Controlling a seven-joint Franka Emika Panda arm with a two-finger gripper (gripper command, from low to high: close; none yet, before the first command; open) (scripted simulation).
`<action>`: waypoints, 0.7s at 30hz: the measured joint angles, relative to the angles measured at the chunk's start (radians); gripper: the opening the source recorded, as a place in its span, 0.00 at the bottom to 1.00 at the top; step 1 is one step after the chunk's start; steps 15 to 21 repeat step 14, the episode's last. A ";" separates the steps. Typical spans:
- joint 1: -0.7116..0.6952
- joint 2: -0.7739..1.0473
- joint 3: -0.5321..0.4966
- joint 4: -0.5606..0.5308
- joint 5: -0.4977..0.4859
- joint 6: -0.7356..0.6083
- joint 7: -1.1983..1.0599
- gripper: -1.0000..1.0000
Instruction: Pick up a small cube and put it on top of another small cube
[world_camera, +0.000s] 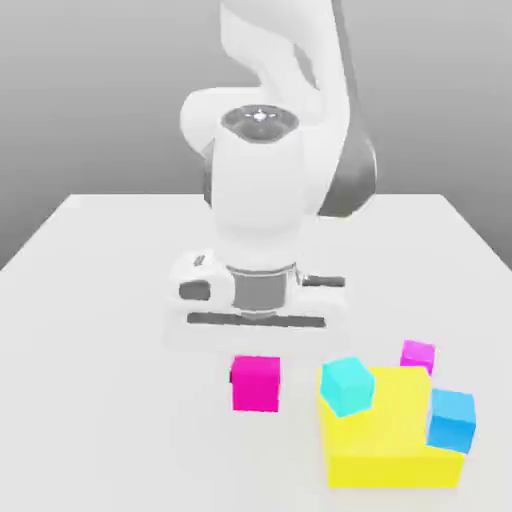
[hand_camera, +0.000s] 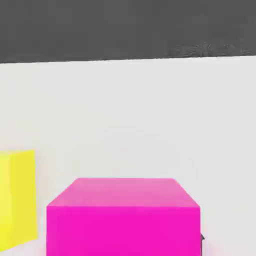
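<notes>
At six o'clock the yellow block (world_camera: 392, 470) sits on the surface (world_camera: 110, 430), bearing the cyan cube (world_camera: 347, 387); toward seven o'clock in the exterior view, the hot-pink cube (world_camera: 256, 384) is in the gripper (world_camera: 256, 372), closed on its sides, probably so its top and underside stay free for stacking. Correction to the clock places: from the middle of the exterior view, the yellow block lies toward five o'clock; the hot-pink cube lies at six.

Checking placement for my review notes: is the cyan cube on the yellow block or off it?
On it: in the exterior view the cyan cube overlaps the top of the yellow block, near its left edge.
</notes>
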 joint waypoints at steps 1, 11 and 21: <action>0.017 0.002 0.031 0.021 0.003 -0.020 -0.028 0.00; 0.159 0.149 0.179 0.128 -0.040 0.014 -0.154 1.00; 0.159 0.149 0.179 0.128 -0.040 0.014 -0.154 1.00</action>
